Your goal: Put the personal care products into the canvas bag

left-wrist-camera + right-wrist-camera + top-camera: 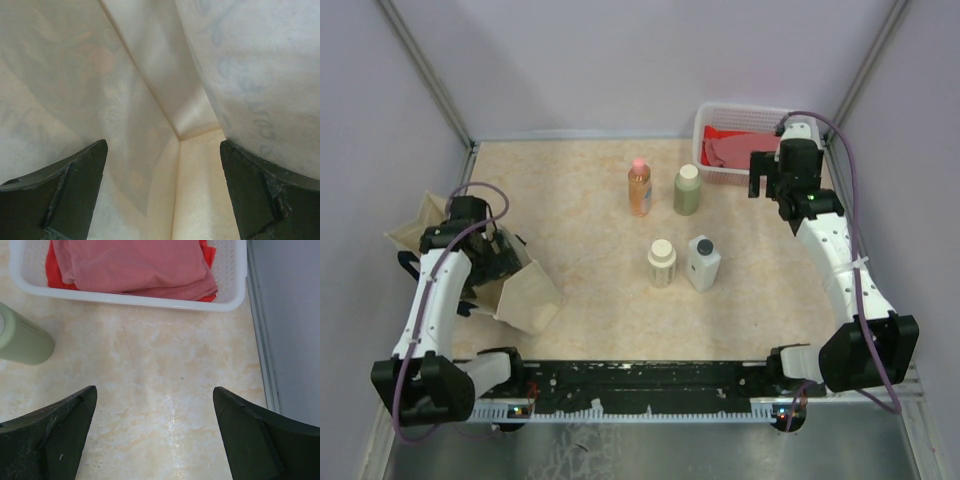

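The olive-green bottle stands up straight on the table, just beside the left side of the white basket. The right gripper hangs just in front of the basket, fingers spread wide and holding nothing, so the bottle is close by on its left. The canvas bag sits far to the left of the basket, and the left gripper, also spread wide and empty, is inside it.

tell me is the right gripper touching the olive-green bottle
Apart. The right wrist view shows bare table between the open right gripper and the olive-green bottle.
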{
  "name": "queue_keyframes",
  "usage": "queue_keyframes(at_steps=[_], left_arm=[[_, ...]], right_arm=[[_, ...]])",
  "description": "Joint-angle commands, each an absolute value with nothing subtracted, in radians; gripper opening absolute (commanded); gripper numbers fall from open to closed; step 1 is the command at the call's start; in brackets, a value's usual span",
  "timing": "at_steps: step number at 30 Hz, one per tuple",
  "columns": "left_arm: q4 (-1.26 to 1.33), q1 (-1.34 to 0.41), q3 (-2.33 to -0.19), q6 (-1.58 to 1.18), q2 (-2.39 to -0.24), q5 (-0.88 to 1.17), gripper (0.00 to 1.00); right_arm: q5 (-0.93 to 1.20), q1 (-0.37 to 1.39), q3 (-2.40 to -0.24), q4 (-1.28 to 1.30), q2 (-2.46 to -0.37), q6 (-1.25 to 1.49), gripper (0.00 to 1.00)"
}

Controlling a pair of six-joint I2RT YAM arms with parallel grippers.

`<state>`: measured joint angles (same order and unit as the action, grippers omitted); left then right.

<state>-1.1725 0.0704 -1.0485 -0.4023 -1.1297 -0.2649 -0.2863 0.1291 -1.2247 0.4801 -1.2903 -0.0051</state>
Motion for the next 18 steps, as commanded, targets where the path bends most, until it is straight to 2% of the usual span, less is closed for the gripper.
queue_keyframes(at_steps=[1, 12, 18], left_arm=[[-1.084, 0.078, -0.996, -0.451, -1.139, -0.152, 1.0], [-1.003, 0.078, -0.867, -0.462, -1.213, -0.089, 1.0], [-0.912, 0.077, -0.83, -0.461, -1.265, 0.029, 1.0]], right_arm=[[-0.17, 0.136, -1.256, 0.449, -1.279, 0.028, 0.99], [-0.154, 0.142, -1.255, 0.463, -1.271, 0.002, 0.99], [-0.171, 0.142, -1.254, 0.474, -1.26, -0.008, 0.99]])
